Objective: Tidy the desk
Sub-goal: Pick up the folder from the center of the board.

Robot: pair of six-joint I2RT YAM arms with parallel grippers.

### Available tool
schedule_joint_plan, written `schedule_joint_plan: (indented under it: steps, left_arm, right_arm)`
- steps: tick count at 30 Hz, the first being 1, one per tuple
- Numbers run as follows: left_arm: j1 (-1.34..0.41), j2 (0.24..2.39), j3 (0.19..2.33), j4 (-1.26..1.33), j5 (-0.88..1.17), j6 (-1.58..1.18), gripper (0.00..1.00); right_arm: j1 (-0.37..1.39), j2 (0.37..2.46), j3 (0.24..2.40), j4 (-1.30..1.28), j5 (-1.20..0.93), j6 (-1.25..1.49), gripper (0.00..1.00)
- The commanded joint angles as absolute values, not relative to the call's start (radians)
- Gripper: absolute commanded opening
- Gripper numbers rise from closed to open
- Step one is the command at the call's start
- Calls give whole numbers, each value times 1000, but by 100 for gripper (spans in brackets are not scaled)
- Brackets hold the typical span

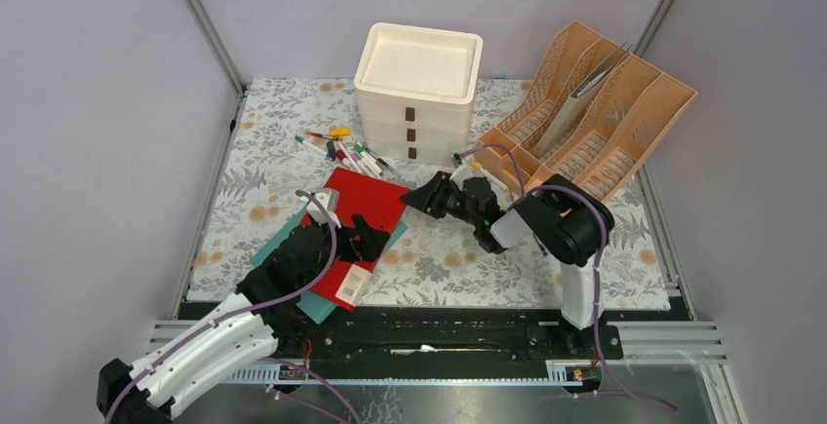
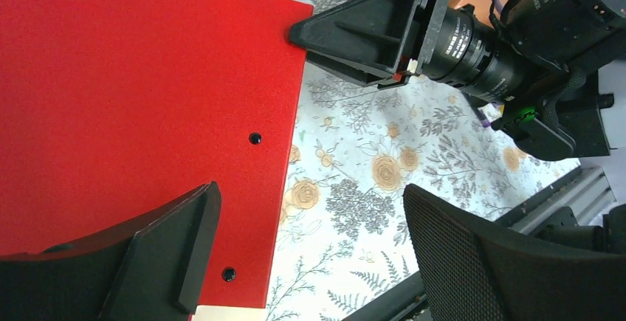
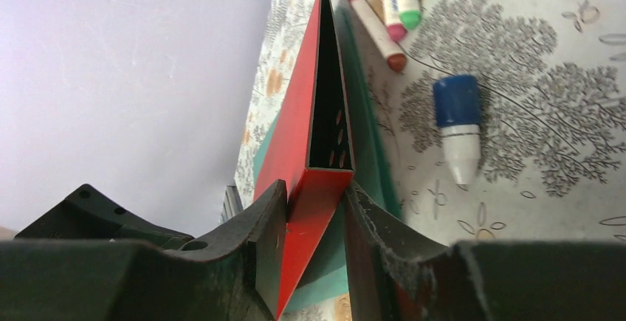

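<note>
The desk (image 1: 468,258) is covered in a pale fern-and-flower cloth. A red binder (image 1: 356,212) lies on it at the centre left, on top of a teal folder (image 1: 314,299). My right gripper (image 1: 413,198) is shut on the binder's right corner; in the right wrist view the binder's spine (image 3: 319,195) sits pinched between my two fingers, and its near edge is raised off the teal folder (image 3: 369,181). My left gripper (image 1: 369,237) is open and empty, hovering over the binder's right edge (image 2: 280,159), one finger (image 2: 170,247) over the red cover and the other (image 2: 480,262) over the cloth.
A white three-drawer unit (image 1: 417,88) stands at the back centre. A tan file rack (image 1: 595,112) stands at the back right. Several markers (image 1: 346,151) lie left of the drawers, and a blue-capped one (image 3: 458,125) lies near the binder. Metal rails (image 1: 439,331) edge the near side.
</note>
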State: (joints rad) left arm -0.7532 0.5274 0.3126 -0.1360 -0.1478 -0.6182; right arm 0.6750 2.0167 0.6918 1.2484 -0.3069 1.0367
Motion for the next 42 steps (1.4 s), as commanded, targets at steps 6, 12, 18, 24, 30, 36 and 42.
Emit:
schedule_joint_plan:
  steps: [6, 12, 18, 24, 30, 36, 42]
  left_arm:
    - [-782, 745, 512, -209, -145, -548, 99]
    - [-945, 862, 584, -224, -422, -553, 99]
    - [-1152, 1016, 673, -292, -740, -582, 99]
    - [-1226, 1230, 787, -472, -968, -770, 99]
    - [-1230, 1401, 841, -575, -1064, -875, 95]
    - [-1230, 1498, 865, -577, -1090, -887, 89]
    - [-1233, 1525, 882, -642, -1118, -962, 63]
  right_arm:
    - [658, 1787, 644, 1142, -326, 935, 19]
    - [642, 1689, 636, 1003, -330, 893, 17]
    - [634, 1632, 638, 916, -346, 876, 16]
    - [630, 1578, 633, 856, -349, 869, 16]
    - [624, 1518, 640, 784, -359, 870, 16]
    - [618, 1473, 652, 704, -380, 872, 15]
    - [616, 1436, 656, 663, -406, 878, 15]
